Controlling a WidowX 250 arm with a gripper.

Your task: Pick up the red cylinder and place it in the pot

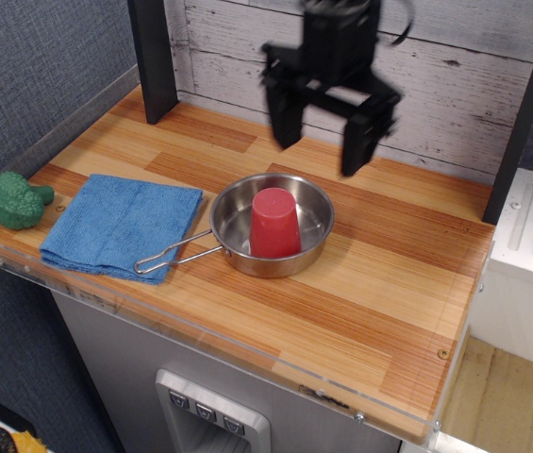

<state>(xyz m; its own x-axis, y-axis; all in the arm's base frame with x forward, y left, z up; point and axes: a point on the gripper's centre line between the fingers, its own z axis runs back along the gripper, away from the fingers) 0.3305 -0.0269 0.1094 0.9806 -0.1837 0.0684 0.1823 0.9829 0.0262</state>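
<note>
The red cylinder (274,223) stands upright inside the pot (235,249), a shallow shiny steel pan with a wire loop handle pointing left-front. My gripper (322,157) is open and empty, raised well above the counter, behind and to the right of the pot. Its two black fingers (286,111) hang down wide apart, clear of the cylinder.
A folded blue cloth (123,225) lies left of the pot. A green broccoli toy (18,199) sits at the far left edge. A dark post (153,58) stands at the back left and a white plank wall (464,85) runs behind the wooden counter (389,283).
</note>
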